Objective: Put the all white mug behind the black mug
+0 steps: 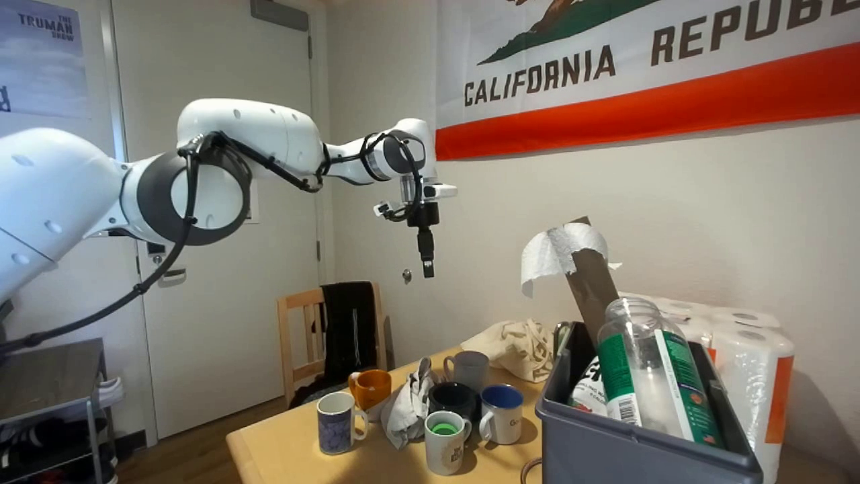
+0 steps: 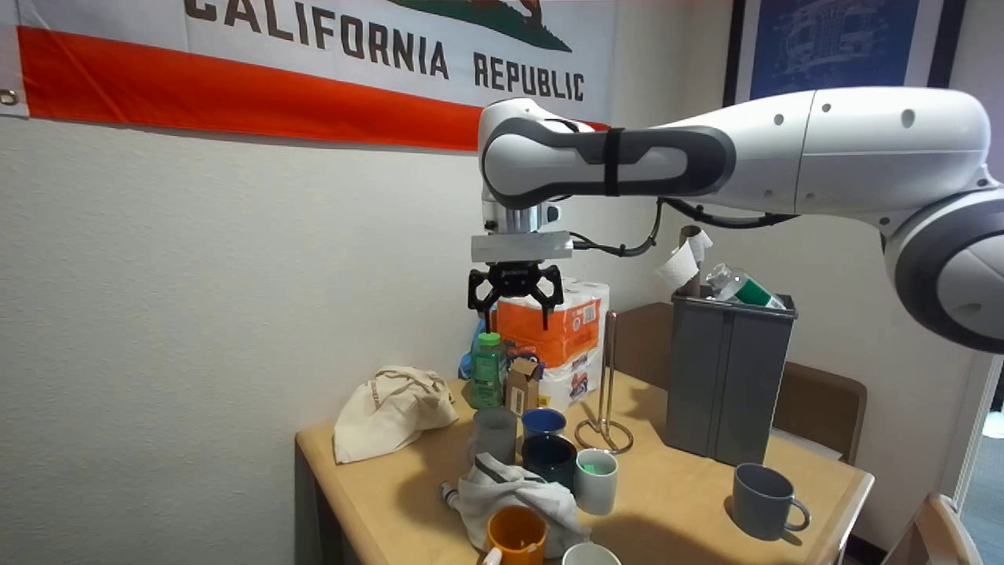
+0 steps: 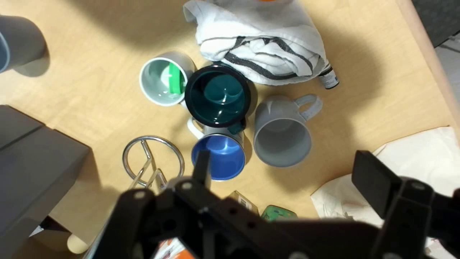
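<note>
The mug white inside and out, the all white mug by colour [image 1: 443,456], stands upright beside the black mug [image 1: 453,399]; a small dark print shows on it, and a green piece lies inside. Both also show in the wrist view, the white mug [image 3: 156,81] close against the black mug [image 3: 217,95], whose inside is dark green. A plain light grey mug [image 3: 282,138] stands on the black mug's other side. My gripper [image 2: 518,323] is open, empty and high above the table; in the wrist view its fingers [image 3: 282,160] are wide apart.
A white mug with blue inside [image 3: 220,158] touches the black mug. A striped towel [image 3: 258,43], orange mug [image 1: 371,390], patterned mug [image 1: 336,427] and blue-grey mug [image 2: 761,502] stand around. A metal stand [image 2: 611,369], grey bin [image 2: 725,380] and cloth bag [image 2: 396,416] flank them.
</note>
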You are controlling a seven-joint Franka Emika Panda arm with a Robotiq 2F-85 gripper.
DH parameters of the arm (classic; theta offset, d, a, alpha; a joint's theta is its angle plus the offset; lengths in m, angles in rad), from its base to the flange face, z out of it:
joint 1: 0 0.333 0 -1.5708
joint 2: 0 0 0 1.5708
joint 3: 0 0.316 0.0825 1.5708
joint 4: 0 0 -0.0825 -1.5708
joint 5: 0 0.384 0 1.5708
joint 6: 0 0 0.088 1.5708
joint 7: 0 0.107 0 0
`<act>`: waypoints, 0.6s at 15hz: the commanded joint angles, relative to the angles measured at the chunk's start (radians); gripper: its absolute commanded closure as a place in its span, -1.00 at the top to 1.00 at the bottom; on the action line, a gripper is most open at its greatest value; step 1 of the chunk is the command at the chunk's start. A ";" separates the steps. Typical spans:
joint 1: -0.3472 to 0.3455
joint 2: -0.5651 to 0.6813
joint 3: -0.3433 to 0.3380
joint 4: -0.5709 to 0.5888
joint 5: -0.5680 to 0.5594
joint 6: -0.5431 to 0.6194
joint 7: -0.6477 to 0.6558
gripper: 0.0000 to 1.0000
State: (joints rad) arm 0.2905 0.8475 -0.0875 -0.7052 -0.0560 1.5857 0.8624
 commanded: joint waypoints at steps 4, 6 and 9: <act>0.020 -0.263 -0.006 -0.331 -0.016 -0.013 0.002 1.00; 0.024 -0.321 -0.007 -0.416 -0.022 -0.004 0.009 1.00; 0.021 -0.401 -0.006 -0.544 -0.021 0.013 0.015 1.00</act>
State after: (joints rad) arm 0.3013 0.5763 -0.0880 -1.0523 -0.0657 1.5699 0.8578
